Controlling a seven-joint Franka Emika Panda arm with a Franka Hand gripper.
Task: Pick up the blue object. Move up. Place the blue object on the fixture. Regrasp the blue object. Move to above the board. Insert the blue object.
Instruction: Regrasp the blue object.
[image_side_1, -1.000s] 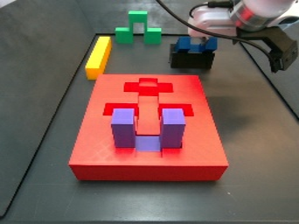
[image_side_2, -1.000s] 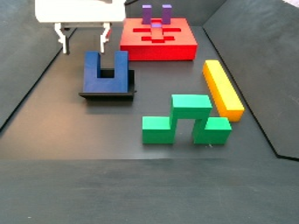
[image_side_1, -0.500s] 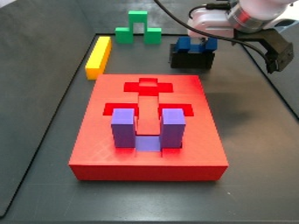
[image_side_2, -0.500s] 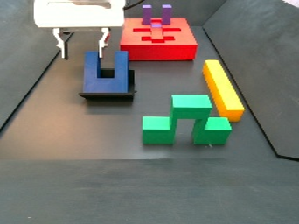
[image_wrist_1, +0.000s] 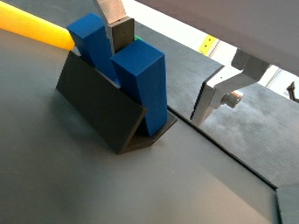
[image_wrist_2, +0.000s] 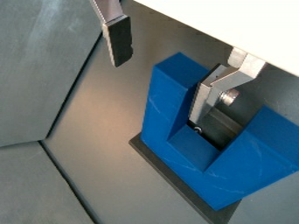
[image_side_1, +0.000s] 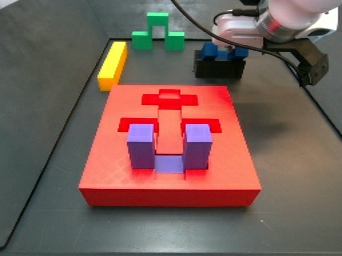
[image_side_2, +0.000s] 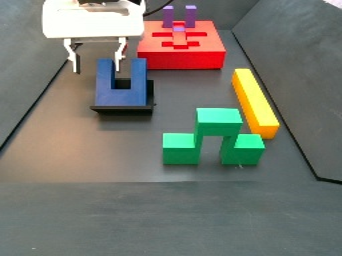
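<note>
In a side view, left to right, the gripper (image_side_2: 94, 55) hangs just above the far end of the blue object (image_side_2: 122, 82), which lies on the fixture (image_side_2: 123, 106). Its fingers are spread apart and clamp nothing; in a wrist view one silver plate sits between the prongs and the other outside one prong, neither pressing as far as I can tell. So picking up and placing look done; the regrasp seems to be the step in hand, with the move over the board (image_side_2: 198, 55) and the insertion left.

The blue object is a matte, hard-edged U, likely plastic; the fixture is flat black and angular. Right of the fixture and farther back, the board is a thick red slab with sunken shapes, a purple block (image_side_2: 191, 10) standing in it. Nearer, right of the fixture, sit a stepped green block (image_side_2: 211, 135) and a long yellow bar (image_side_2: 254, 100).
</note>
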